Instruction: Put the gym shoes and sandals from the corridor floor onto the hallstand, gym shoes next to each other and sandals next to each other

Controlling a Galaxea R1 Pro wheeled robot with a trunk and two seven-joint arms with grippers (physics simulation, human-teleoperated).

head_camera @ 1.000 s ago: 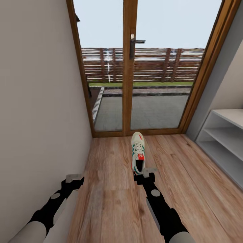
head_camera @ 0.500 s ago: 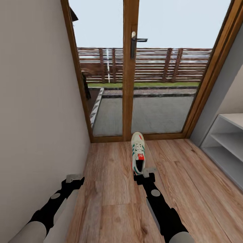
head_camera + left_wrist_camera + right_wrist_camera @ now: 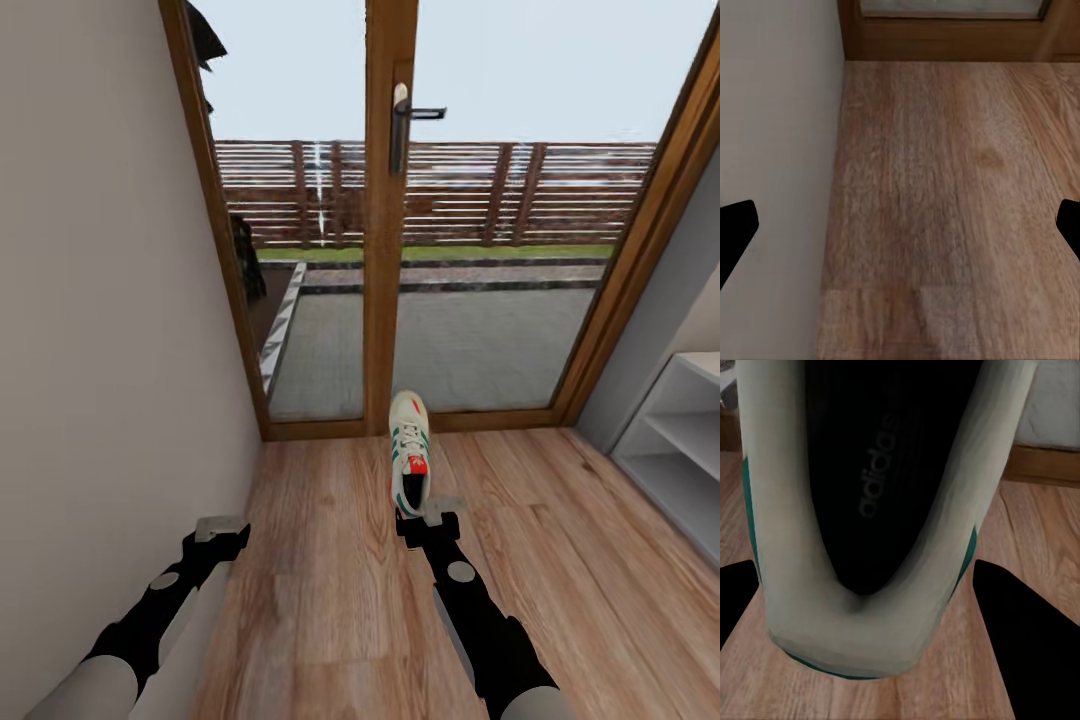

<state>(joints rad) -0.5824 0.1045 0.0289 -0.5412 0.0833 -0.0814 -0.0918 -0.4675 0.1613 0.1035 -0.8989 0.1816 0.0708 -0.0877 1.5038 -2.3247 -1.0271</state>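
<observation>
- The right claw (image 3: 428, 518) is closed on the heel of one gym shoe (image 3: 409, 450), carrying it clear of the corridor floor (image 3: 330, 560) with the toe pointing away from the robot toward the glass door (image 3: 480, 250).
- In the right wrist view the gym shoe (image 3: 877, 510) sits between the two dark fingers (image 3: 1020, 630); its black insole with printed lettering faces the camera, and a green stripe edges the cream side wall.
- The shoe's opening holds nothing but its own insole.
- The left claw (image 3: 222, 532) hangs low beside the pale wall (image 3: 110, 350), spread wide and holding nothing.
- In the left wrist view its finger tips (image 3: 735, 232) show at the two sides with bare wood planks between them.
- The hallstand (image 3: 680, 440) stands at the robot's right, against the side wall near the door frame; it is a pale grey-white unit cut by the picture's edge.
- The visible parts of its two open shelf tiers are bare.
- Beyond the glass lie a paved yard and a slatted wooden fence (image 3: 520, 190).
</observation>
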